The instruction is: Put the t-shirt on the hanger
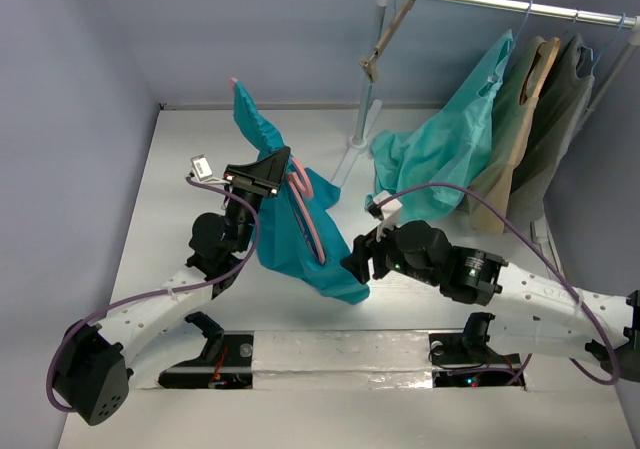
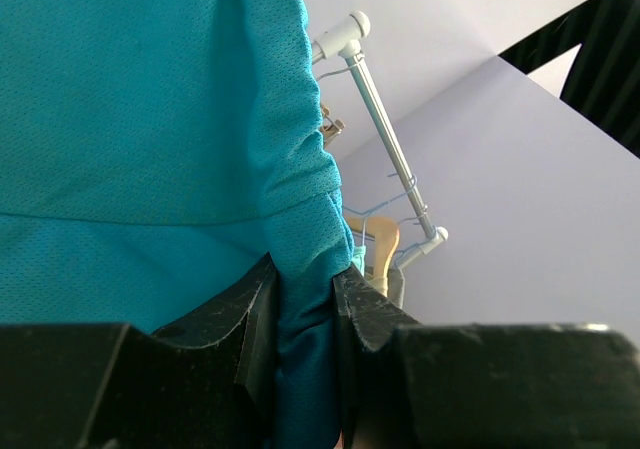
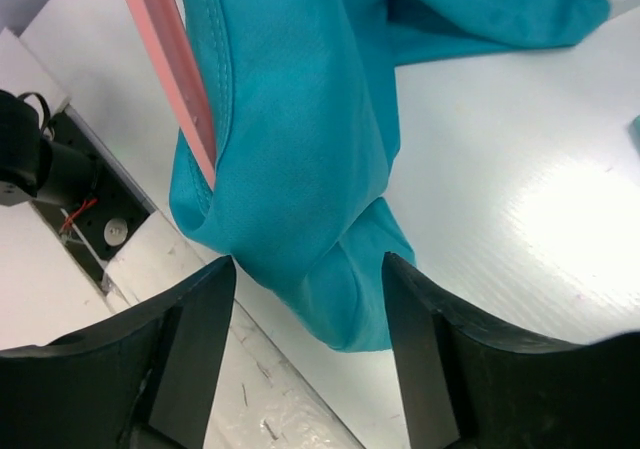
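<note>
left end effector point(image 2: 305, 304) pinches t-shirt point(image 1: 292, 237) aloft | right end effector point(image 3: 305, 269) wide, empty | risk: hanger point(image 3: 168, 59) may slide from loose cloth

Left hand point(image 1: 280, 169) raised, pinched nearly shut; right hand point(image 1: 356, 262) low, fingers apart.

No writing, label, brand, number or sign can be read in any of the 3 views. The small white block point(image 1: 201, 166) in the top view is too small to tell whether it bears print.
</note>
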